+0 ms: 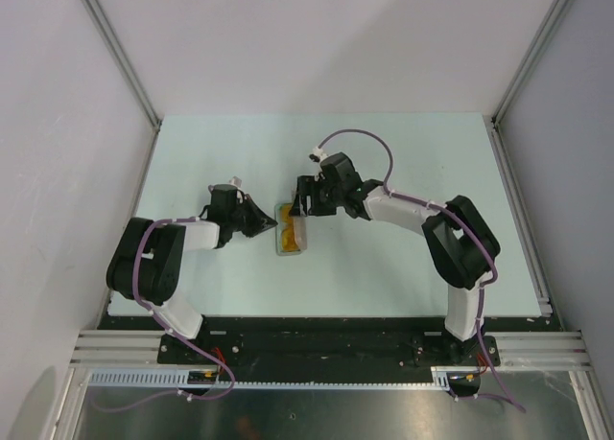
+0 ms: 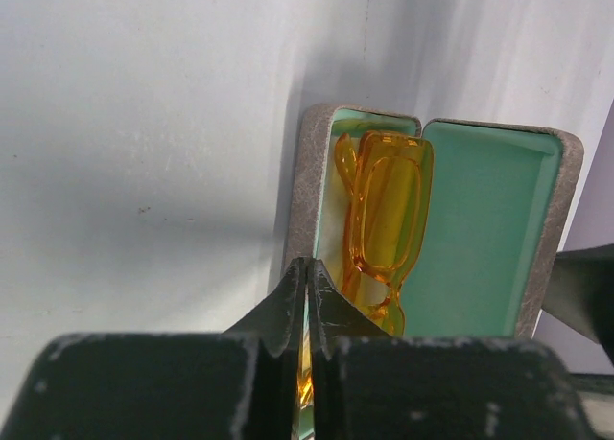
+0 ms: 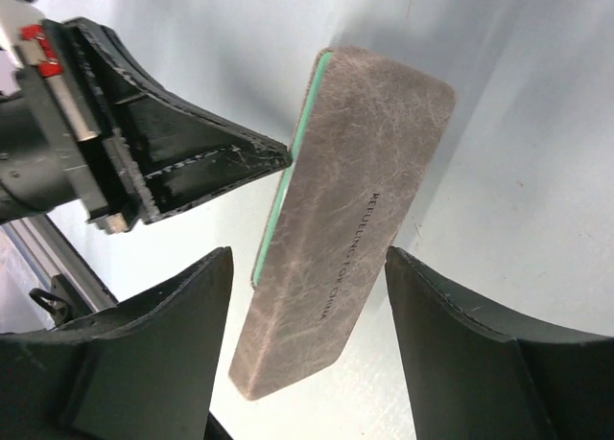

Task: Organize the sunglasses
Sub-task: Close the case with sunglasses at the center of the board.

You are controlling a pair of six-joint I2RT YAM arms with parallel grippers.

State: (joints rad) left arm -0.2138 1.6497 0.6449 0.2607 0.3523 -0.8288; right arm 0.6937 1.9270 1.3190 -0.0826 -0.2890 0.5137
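My left gripper (image 2: 306, 267) has its fingers pressed together, tips against the near rim of the grey case (image 2: 309, 172). I cannot tell whether anything is nipped between them. The case lies open at the middle of the pale table (image 1: 211, 152). The sunglasses (image 2: 386, 205) lie folded inside its left half, on the green lining. The lid (image 3: 355, 248) stands raised to their right, its grey outer face turned toward my right arm. My right gripper (image 3: 307, 258) has its fingers spread wide, one on each side of the lid, apart from it.
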